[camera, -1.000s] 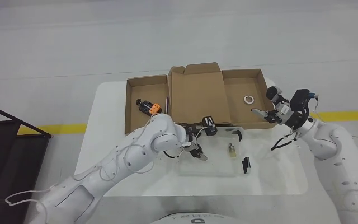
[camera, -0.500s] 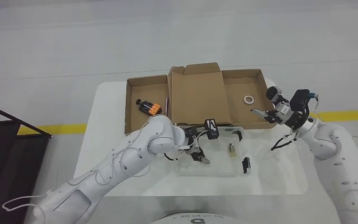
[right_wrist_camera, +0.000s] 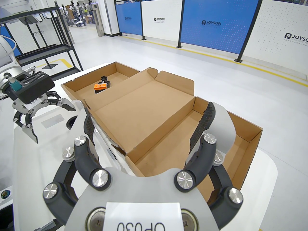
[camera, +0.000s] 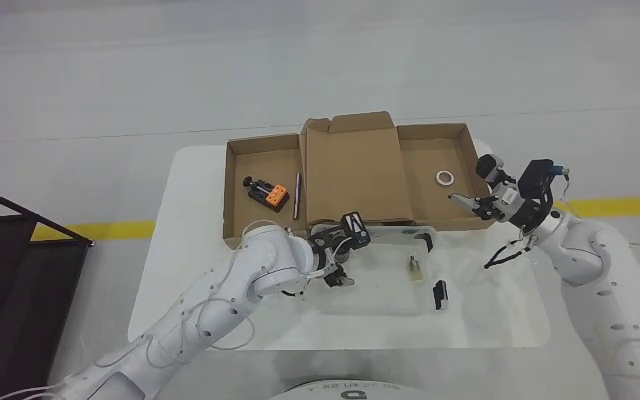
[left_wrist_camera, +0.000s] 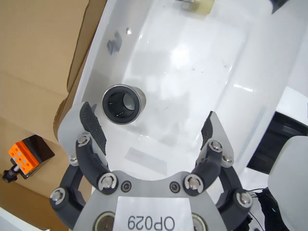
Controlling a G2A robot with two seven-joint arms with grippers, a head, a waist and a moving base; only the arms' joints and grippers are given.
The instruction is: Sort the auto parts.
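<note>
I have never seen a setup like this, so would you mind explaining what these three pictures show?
This is a two-armed robot sorting auto parts at a white table. One picture looks down from above the arms; the other two come from a camera on each wrist. The left gripper, open and empty, hangs over a clear tray holding a black sleeve and a small metal fitting. The right gripper, also open and empty, is at the right end of the cardboard box, where a white ring lies. The box's left end holds an orange-and-black part.

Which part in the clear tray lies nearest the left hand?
The dark hollow sleeve, right beside the open left hand; the cream metal-tipped cylinder lies farther off.
</note>
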